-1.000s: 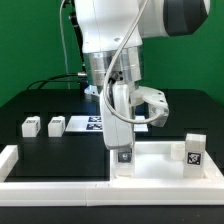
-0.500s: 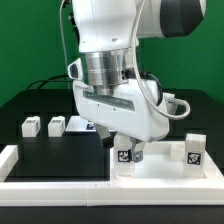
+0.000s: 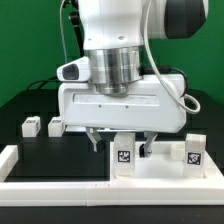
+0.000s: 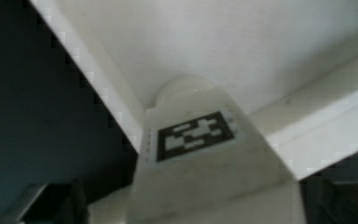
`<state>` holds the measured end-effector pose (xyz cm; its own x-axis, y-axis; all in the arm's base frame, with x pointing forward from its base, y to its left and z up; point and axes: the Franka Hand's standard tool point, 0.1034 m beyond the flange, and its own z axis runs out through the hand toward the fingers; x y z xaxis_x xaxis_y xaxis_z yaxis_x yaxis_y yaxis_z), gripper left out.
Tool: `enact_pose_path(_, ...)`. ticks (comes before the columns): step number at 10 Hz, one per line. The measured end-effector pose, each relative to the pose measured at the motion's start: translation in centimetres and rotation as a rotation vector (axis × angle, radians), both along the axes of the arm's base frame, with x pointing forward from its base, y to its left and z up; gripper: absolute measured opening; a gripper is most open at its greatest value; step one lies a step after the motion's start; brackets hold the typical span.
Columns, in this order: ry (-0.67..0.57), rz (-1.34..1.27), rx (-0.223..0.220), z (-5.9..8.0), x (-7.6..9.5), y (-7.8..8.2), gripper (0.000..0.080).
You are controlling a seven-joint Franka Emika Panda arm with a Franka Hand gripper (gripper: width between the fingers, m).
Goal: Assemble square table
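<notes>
The square table slab (image 3: 165, 172) lies flat on the bench (image 3: 60, 155) at the exterior view's right, close behind the white border rail (image 3: 50, 186).

Progress, as judged from the layout:
- One leg block (image 3: 124, 157) stands upright at the slab's front corner on the exterior view's left, with its tag facing the camera.
- A second leg block (image 3: 193, 151) stands upright at the front corner on the exterior view's right.
- Whether either is fully seated cannot be told.
- A third leg block (image 3: 30, 126) and a fourth leg block (image 3: 56, 125) lie loose on the bench at the exterior view's left, well apart from the slab. Both are left to be fitted, so the task appears about half done.

Claw (image 3: 121, 146): jaws spread wide and straddling the first leg block. In the wrist view the fingers (image 4: 48, 203) stand clear of the leg block (image 4: 194, 135) on both sides, so nothing is gripped.
</notes>
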<state>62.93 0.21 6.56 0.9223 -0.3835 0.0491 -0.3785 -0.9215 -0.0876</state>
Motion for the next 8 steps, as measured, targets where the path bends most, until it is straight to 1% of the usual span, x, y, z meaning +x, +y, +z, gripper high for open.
enact_pose_path(1,-0.013,0.055,-0.007,-0.04,0.03,-0.04,0.0649)
enact_pose_path(2,-0.019,0.051,-0.01,-0.01,0.12,-0.39,0.0623)
enact_pose_path(3,-0.017,0.027,-0.009,-0.04,0.11,-0.38,0.0487)
enact_pose_path(4,-0.016,0.022,-0.008,-0.05,0.1,-0.4,0.0487)
enact_pose_path(5,-0.013,-0.034,-0.002,-0.07,0.1,-0.38,0.0353)
enact_pose_path(6,-0.007,-0.128,0.006,-0.09,0.09,-0.38,0.0353)
enact_pose_path(7,-0.004,-0.185,0.011,-0.1,0.08,-0.38,0.0288)
enact_pose_path(8,-0.001,-0.224,0.014,-0.11,0.08,-0.39,0.0288)
